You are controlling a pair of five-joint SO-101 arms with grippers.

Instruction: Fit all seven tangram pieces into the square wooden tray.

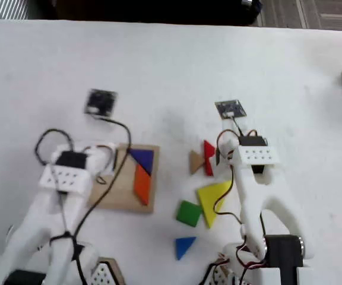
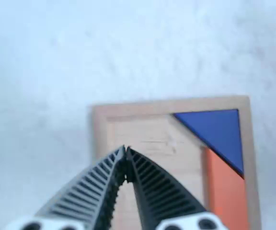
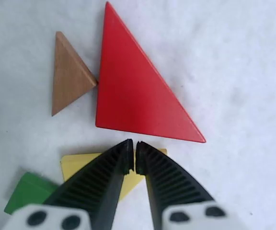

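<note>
L pincer [image 2: 126,153] tips together over wooden tray [image 2: 169,104], R pincer [image 3: 133,147] same, over yellow triangle [image 3: 78,165] nr red triangle [image 3: 133,91]

Yellow triangle [image 3: 76,165] — partly behind jaws

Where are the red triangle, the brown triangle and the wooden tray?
red triangle [image 3: 138,93], right wrist view, its middle.
brown triangle [image 3: 68,74], right wrist view, its middle.
wooden tray [image 2: 143,108], left wrist view, bare rim.
</note>
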